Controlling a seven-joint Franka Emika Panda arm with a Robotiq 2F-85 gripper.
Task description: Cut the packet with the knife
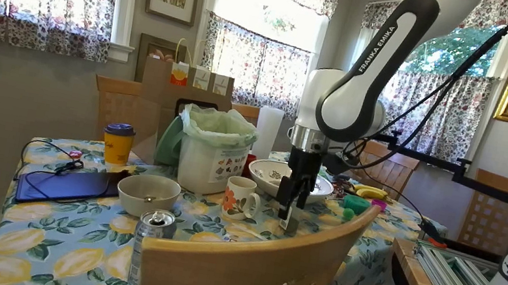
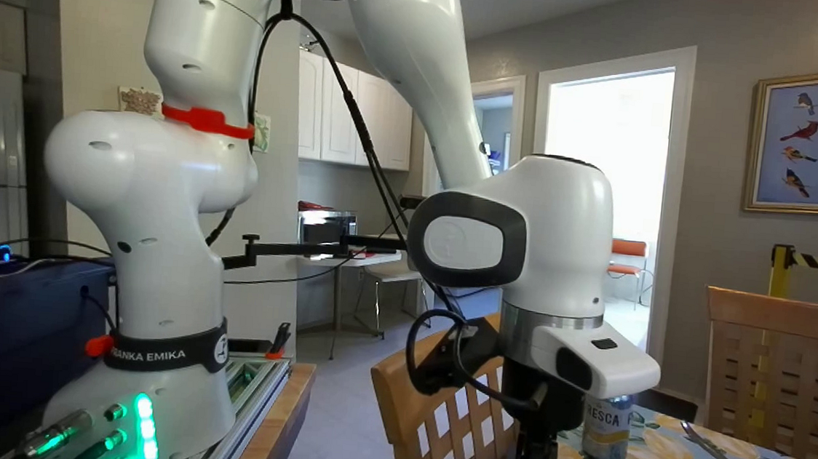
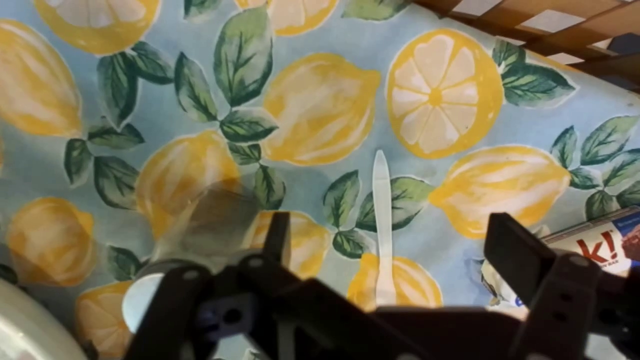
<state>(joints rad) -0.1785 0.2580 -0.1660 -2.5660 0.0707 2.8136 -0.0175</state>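
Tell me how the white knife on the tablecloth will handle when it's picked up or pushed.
The knife looks like thin, pale plastic, so it is probably very light and may flex if pressed. Lying flat on the tablecloth, it would likely slide rather than roll when nudged. Its narrow, smooth-looking shape could let it twist in a loose grip.

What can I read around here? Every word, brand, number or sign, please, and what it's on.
"FRANKA EMIKA": the robot's arm.
"RANKA EMIKA": black band round its base, first letter lost.
"RESCA": drink can, its start hidden.
"k!": bar packet; its smaller print is mostly blurred.
"Cafe", I think: yellow cup.
Too small or blurred: label on the white bin; tags on the paper bag.
No number can be read.
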